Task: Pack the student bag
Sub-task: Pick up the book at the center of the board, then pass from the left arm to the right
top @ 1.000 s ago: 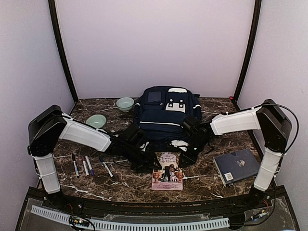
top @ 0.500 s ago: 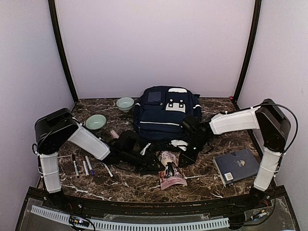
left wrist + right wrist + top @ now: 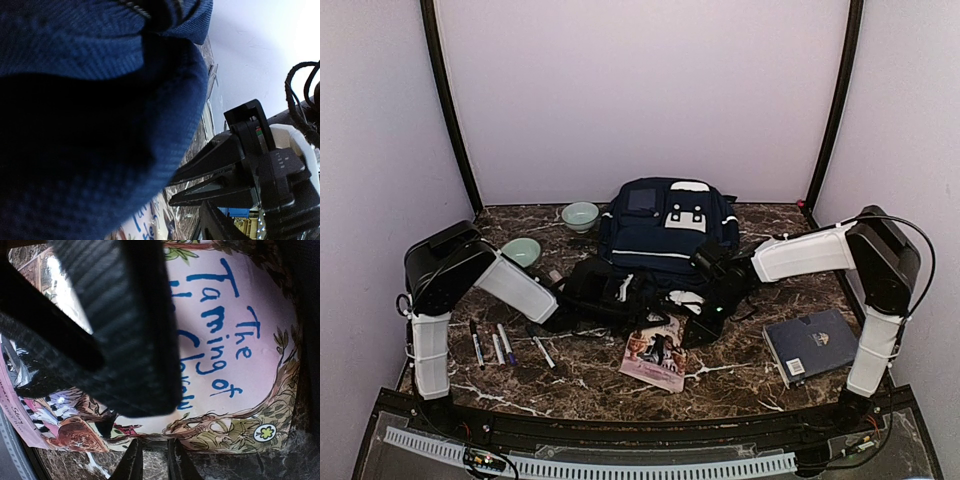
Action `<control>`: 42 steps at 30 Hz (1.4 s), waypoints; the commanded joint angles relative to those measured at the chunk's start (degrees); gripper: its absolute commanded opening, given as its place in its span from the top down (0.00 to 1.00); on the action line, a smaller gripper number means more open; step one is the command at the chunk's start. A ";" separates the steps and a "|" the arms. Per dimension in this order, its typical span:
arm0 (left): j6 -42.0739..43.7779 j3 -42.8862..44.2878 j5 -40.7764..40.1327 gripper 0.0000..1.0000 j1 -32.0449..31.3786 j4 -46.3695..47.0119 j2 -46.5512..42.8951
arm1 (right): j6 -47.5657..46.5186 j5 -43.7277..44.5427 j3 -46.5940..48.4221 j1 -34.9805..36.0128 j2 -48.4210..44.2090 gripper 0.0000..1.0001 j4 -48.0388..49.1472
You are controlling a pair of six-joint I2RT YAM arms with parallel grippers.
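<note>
The navy student bag (image 3: 665, 232) lies at the back centre, and its fabric (image 3: 90, 115) fills most of the left wrist view. A pink picture book (image 3: 655, 352) lies skewed in front of it, and it also shows in the right wrist view (image 3: 235, 340). My left gripper (image 3: 638, 298) is pressed against the bag's front edge. My right gripper (image 3: 154, 462) rests at the book's edge with a narrow gap and nothing between the fingers. My left gripper's black finger (image 3: 125, 330) crosses in front of it. The right gripper also shows in the left wrist view (image 3: 172, 192).
Two green bowls (image 3: 580, 214) (image 3: 522, 250) stand at the back left. Several markers (image 3: 495, 343) lie at the front left. A dark blue hardcover book (image 3: 812, 343) lies at the front right. Bag straps trail between the grippers.
The pink book has slid left and turned askew. My left gripper has drawn back from the book up to the bag's front edge. The right gripper has barely moved.
</note>
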 commanded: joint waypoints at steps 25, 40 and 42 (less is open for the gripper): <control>1.09 -5.41 0.73 0.90 -0.05 -13.27 -14.04 | -1.20 11.98 -6.37 1.05 -3.44 0.72 -3.68; 24.62 10.90 0.67 1.00 -1.10 -46.08 -29.25 | -6.27 6.35 4.76 -9.17 -30.97 0.40 -11.79; 28.10 14.18 -0.87 1.00 -1.10 -47.01 -30.25 | -4.42 8.29 7.80 -10.85 -32.04 0.22 -9.90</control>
